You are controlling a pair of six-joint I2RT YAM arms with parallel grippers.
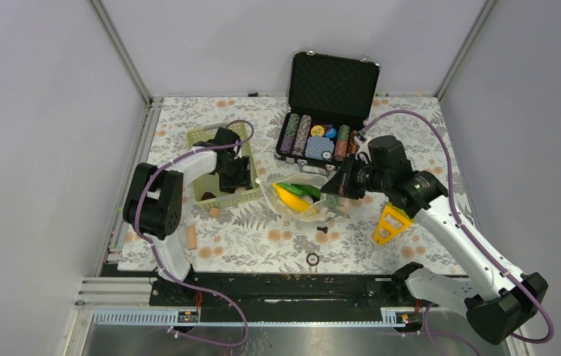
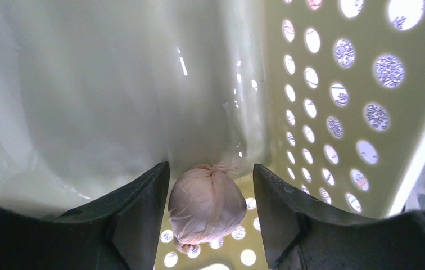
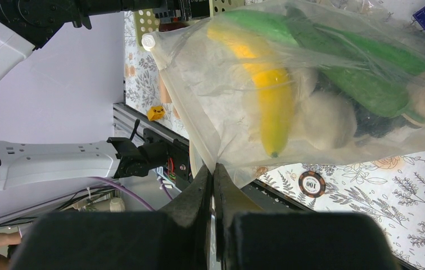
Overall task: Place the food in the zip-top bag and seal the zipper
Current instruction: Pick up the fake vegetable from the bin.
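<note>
Black moulded fingers of the left gripper (image 2: 210, 167) stood apart inside the lime-green basket (image 2: 334, 112), whose glossy wall was pierced with rows of round holes. Between them lay a white garlic bulb (image 2: 207, 205), soft and wrinkled, gathered to a twisted tip. The fingers flanked it without squeezing it.

The right gripper (image 3: 213, 169) had its jaws pressed together on the edge of the zip-top bag (image 3: 199, 67), pinching thin, crinkly clear film just beside the pale zipper (image 3: 185, 107). The bag sat mid-table, between the basket and the right arm. Through the plastic showed a smooth curved yellow banana (image 3: 272, 95), long green pieces (image 3: 367, 79) and another rounded white bulb (image 3: 325, 121). A striped poker chip (image 3: 311, 184) lay flat on the floral tablecloth (image 3: 401, 225) below the bag.
</note>
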